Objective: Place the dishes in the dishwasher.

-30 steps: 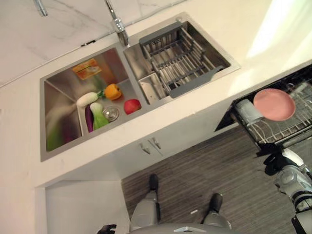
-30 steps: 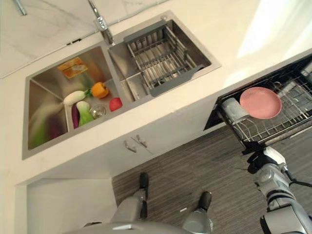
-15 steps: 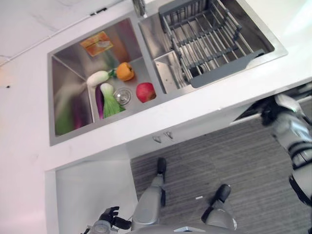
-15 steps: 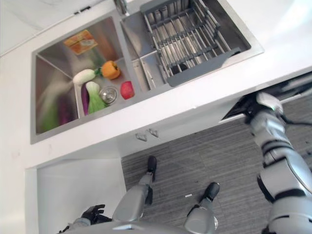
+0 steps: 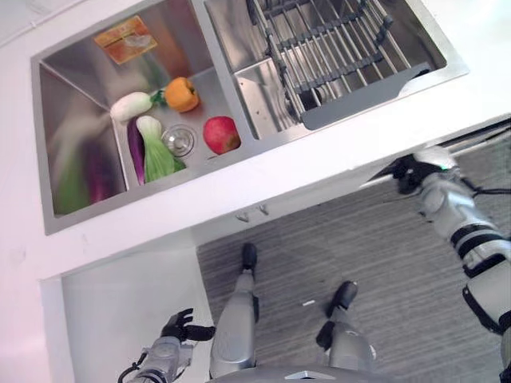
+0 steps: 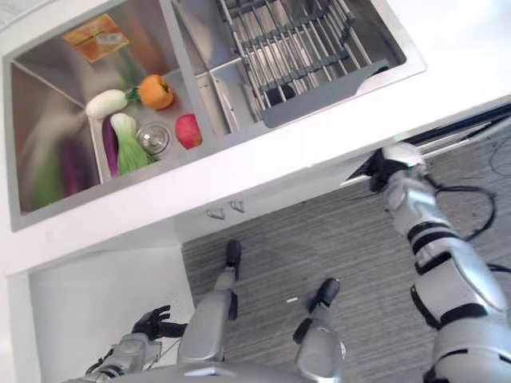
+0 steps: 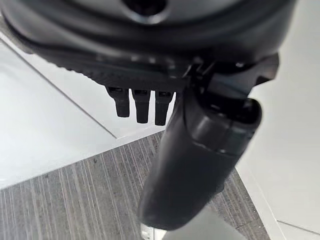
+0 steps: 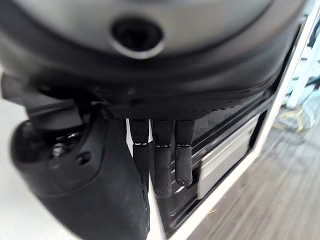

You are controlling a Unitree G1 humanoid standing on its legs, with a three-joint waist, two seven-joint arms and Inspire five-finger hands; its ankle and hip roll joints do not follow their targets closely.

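Nearest to me, well above the floor, the left hand hung beside the white cabinet, its fingers loosely spread and holding nothing. The striped grey floor ran on beneath the front of the cabinets.

Further along, the right hand was up against the front edge of the dishwasher, just under the lip of the white tabletop. From its wrist view the fingers hung straight down and close together in front of the dark opening, gripping nothing. Of the dishwasher I could see just a dark slit below the tabletop; no dishes could be made out in it from where I stood.

Beyond that, set into the tabletop, lay the steel sink with two basins. In the left basin, around the drain, lay a red apple, a green leafy vegetable, a purple aubergine just beside it, a white radish and an orange pepper. At the far wall of that basin was an orange sticker. The right basin held a grey wire dish rack, with nothing on its bars.
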